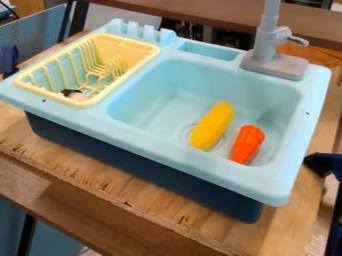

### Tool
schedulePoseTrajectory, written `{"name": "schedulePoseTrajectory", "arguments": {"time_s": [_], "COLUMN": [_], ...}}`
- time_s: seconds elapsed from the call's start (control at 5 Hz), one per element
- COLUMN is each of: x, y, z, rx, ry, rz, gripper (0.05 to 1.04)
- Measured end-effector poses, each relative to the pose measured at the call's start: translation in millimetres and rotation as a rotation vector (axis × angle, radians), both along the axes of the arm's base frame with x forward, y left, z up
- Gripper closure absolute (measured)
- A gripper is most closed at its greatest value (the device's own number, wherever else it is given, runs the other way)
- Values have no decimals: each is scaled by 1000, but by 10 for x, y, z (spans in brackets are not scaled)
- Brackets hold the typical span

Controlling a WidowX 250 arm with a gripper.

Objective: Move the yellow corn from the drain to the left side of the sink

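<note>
A yellow corn cob (212, 126) lies in the basin of the light blue toy sink (153, 147), over the drain and tilted toward the upper right. Beside it on the right rests an orange carrot (248, 144), its narrow end toward the front wall of the basin. A yellow dish rack (127, 42) stands on the left part of the sink. In the rack's front corner is a small dark and pale object (75, 94); what it is I cannot tell.
A grey faucet (276, 63) rises at the sink's back right, its spout running out of the top edge. Light blue scalloped holders (140, 33) stand behind the rack. The sink sits on a wooden board (100, 182). A dark blue piece (323, 164) is at the right edge.
</note>
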State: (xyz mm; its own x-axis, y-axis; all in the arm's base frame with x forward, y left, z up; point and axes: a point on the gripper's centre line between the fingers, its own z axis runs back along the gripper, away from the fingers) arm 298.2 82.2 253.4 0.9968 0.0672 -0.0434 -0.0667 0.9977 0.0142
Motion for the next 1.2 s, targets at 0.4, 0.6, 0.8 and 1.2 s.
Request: {"name": "schedulePoseTrajectory", "arguments": {"time_s": [0.4, 0.6, 0.8, 1.2], "x": [141, 279, 345, 321], "y": [-173, -389, -576, -962], "z": [-176, -320, -407, -900], "rx": [15, 7, 2, -20], "ry": [15, 1, -22, -20], "rz": [-44, -120, -159, -241], "gripper": [83, 83, 83, 83]}}
